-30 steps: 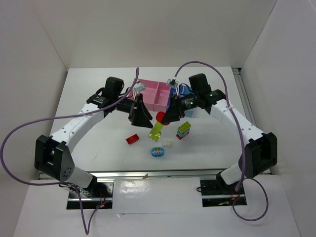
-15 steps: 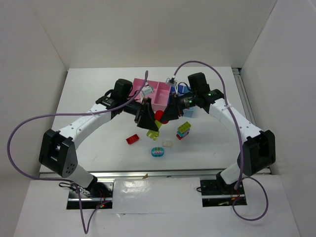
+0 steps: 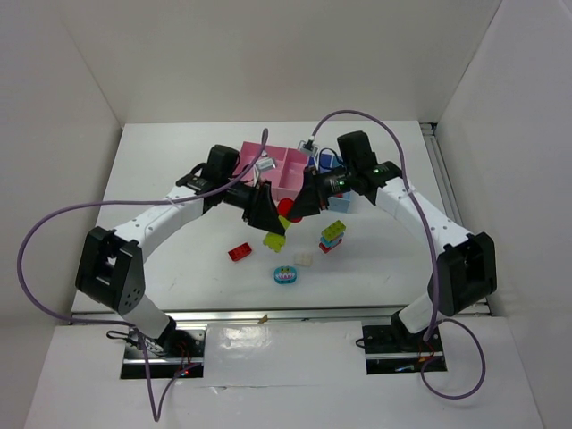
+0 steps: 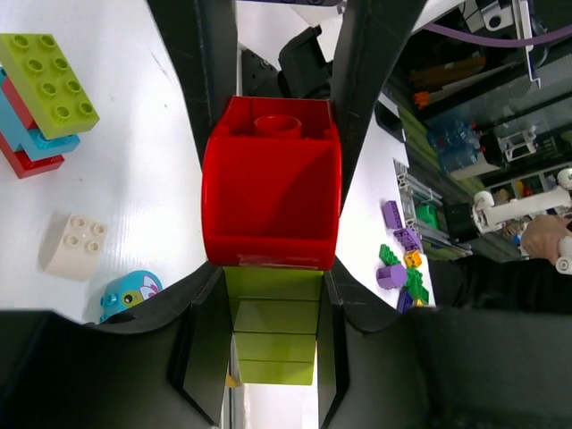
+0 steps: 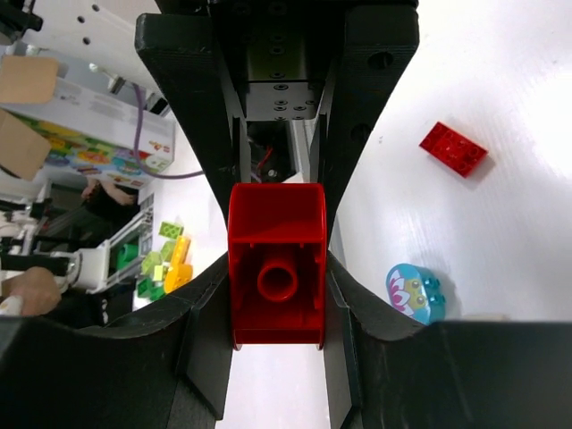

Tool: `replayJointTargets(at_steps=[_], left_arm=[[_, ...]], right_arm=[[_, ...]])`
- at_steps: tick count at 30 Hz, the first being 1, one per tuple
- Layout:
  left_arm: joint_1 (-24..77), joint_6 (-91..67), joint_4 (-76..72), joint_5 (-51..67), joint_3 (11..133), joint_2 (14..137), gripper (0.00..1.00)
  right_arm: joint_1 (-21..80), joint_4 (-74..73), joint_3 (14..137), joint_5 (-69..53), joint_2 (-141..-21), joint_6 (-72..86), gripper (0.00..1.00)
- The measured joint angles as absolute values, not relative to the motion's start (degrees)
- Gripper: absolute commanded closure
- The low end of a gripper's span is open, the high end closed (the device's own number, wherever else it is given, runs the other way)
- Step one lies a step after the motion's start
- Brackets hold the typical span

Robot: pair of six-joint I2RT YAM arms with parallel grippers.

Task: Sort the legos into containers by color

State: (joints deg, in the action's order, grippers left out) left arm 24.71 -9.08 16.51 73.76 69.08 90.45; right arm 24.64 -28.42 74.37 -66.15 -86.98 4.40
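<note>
Two pincers meet above the table (image 3: 375,268), just in front of the containers, and each is clenched on one half of a joined pair of bricks. In the left wrist view, the left pincer (image 4: 273,299) grasps the yellow-green brick (image 4: 274,331) between its fingers. The red brick (image 4: 273,192) sits directly against that brick's far end, flanked by the opposing fingers. In the right wrist view, the right pincer (image 5: 277,264) grasps the red brick by its two sides, hollow underside toward the camera, and the yellow-green brick is hidden behind it. Only the top external view shows the containers: the pink bin (image 3: 268,161), the blue bin (image 3: 326,164) and the light blue bin (image 3: 341,204), all behind the pincers. That view also shows every loose piece on the table: the flat red plate (image 3: 239,253), the cream-white block (image 3: 304,259), the teal-blue piece (image 3: 285,275) and the mixed stack (image 3: 332,234), green over blue over red. The left wrist view shows the stack, the cream-white block and the teal-blue piece. The right wrist view shows the flat red plate and the teal-blue piece.
</note>
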Motion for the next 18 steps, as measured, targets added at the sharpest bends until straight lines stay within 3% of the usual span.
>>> replayJointTargets(at_steps=[11,18], left_arm=[[18.59,-8.97,18.20,75.35,69.23,90.80,1.00],[17.10,-10.48,21.21,72.64,74.32,94.63,1.00]], right_arm=[[19.38,-23.14,74.22,-58.81,-86.26,9.98,0.92],[18.72,-19.57,74.19,-42.06,-86.19,17.26,0.92]])
